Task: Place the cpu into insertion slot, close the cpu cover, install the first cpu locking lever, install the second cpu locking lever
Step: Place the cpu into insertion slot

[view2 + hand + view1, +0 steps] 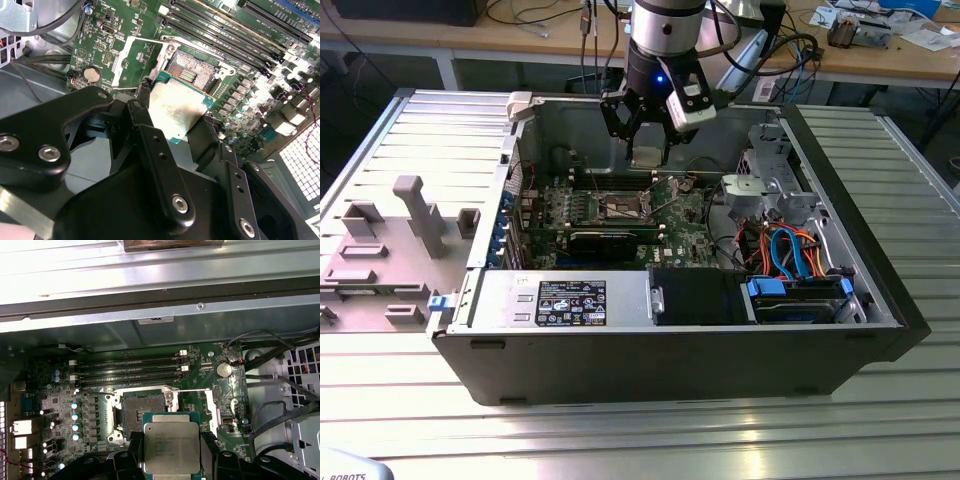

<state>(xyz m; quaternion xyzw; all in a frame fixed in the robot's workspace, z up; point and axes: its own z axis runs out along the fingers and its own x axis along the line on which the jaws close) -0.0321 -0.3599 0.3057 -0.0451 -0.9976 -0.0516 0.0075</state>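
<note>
a: where does the cpu (648, 158) sit against the gripper (648, 147)?

b: inside it. the gripper is clenched on the cpu, with a black finger on each of two opposite edges and the plate between the tips. in the exterior view the pair hangs at upper centre of the frame. it is over the open computer case (650, 365) and apart from the green board (575, 205) below.

a: insertion slot?

b: the insertion slot (142, 412) lies bare, with a dark middle and a silvery rim. in the first wrist view the held cpu overlaps one corner of the slot, offset to one side. it is not seated.

a: cpu cover?

b: the cpu cover (215, 414) is swung open. its thin silvery frame lies beside the slot, on the side toward the coin cell (223, 370). the second wrist view shows the same order: slot, cover, coin cell.

a: what does one view give that another doesn't?

b: the exterior view gives the gap between cpu and board. it also shows the whole case on the ribbed metal table (620, 430) and grey moulded fixtures (415, 215) at the exterior view's left. the first wrist view gives the cpu's metal lid face-on, with the memory slots (130, 371) beyond the socket. the second wrist view gives the cpu at a slant, with a tan-stained lid and a green edge. it also shows the gold contacts in the slot's middle.
</note>
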